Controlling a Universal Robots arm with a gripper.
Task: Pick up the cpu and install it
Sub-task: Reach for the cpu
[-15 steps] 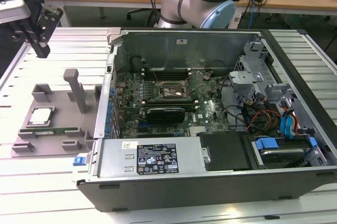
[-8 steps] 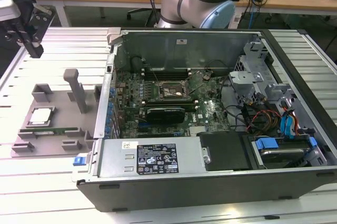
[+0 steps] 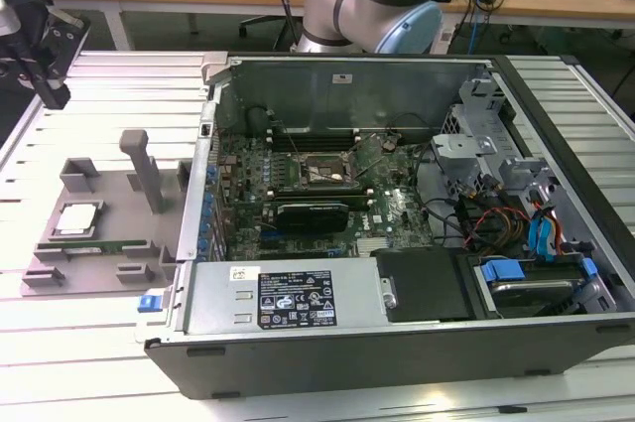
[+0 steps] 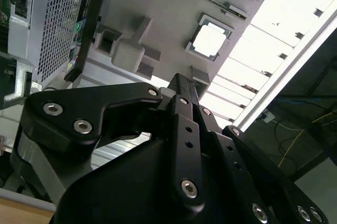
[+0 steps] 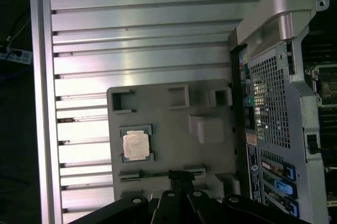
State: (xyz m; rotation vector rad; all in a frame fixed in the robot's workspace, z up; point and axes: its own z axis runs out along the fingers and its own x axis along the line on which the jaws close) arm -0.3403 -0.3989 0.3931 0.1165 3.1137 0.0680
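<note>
Now the cpu (image 3: 77, 218) lies flat in a pocket of the grey tray (image 3: 119, 248). It looks light, thin and easily hurt, so hold its side edges. Near the tray, the gripper (image 4: 181, 83) has its jaws pressed together, empty.

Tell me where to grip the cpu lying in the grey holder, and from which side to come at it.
Take it by two opposite thin edges, coming straight down from above. The cpu lies flat, metal top up, in a shallow seat of the grey holder; raised stops at its corners likely leave only the mid-edges free to pinch.
</note>
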